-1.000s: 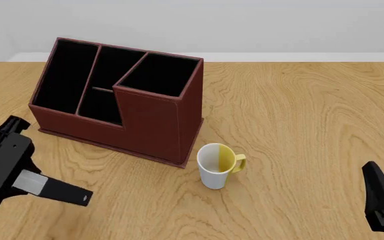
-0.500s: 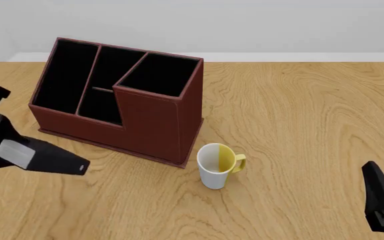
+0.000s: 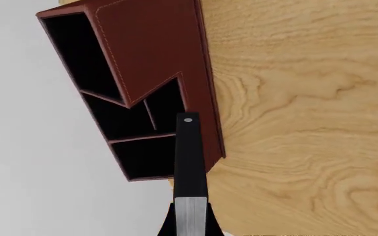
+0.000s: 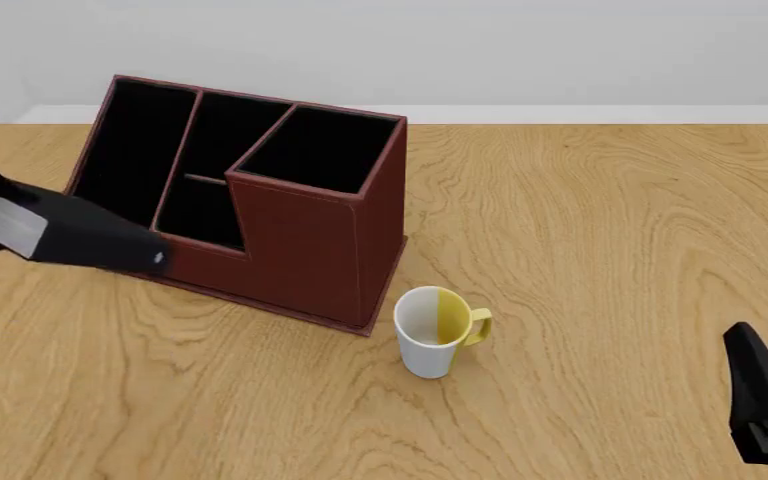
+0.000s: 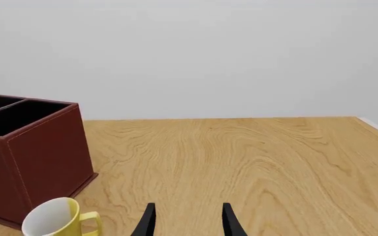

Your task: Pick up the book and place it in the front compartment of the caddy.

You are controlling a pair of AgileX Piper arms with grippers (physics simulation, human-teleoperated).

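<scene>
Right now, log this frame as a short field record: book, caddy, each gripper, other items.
book: black cover, grey page edges, held in the left gripper, off the table, in front of the caddy's left end in the front view
caddy: dark red-brown caddy standing on the table; visible compartments look empty
left gripper: shut on book
right gripper: right gripper open, holding nothing, low at the near right
other: white and yellow mug upright, by the caddy's near right corner
</scene>
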